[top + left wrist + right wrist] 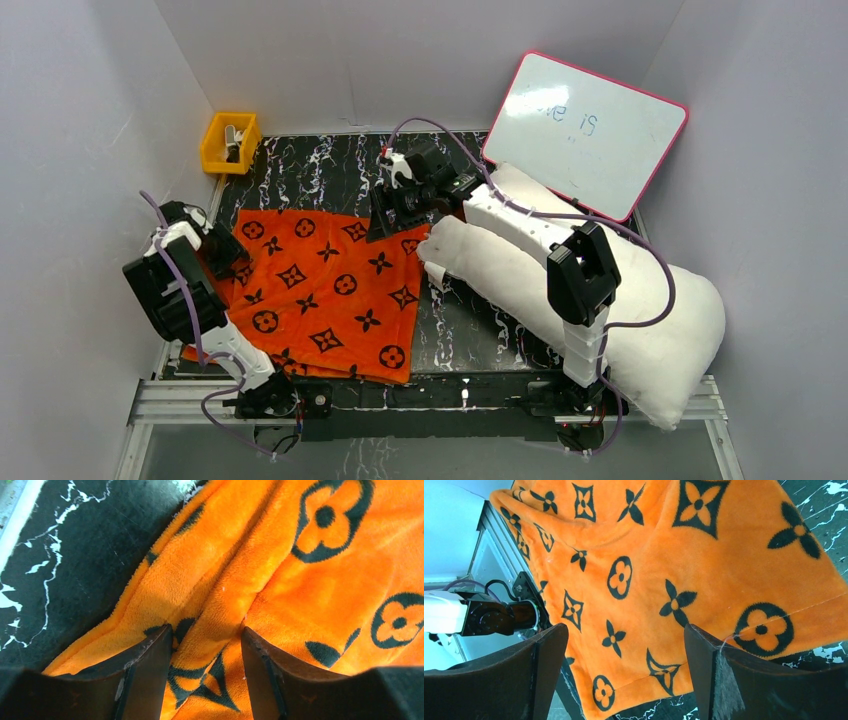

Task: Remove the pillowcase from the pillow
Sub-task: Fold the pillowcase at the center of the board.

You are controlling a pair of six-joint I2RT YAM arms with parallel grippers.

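Looking down on the pillowcase [330, 290], spread flat over the left half of the marbled bench [470, 320], off the white pillow [660, 310] lying slantwise just beside it on the right. Over at the fabric's left edge with the left end effector [207, 635]: half-spread, straddling a raised fold, grip or no grip impossible to tell. Hovering above the far right corner with the right end effector [624, 635], gaping wide, holding nothing.
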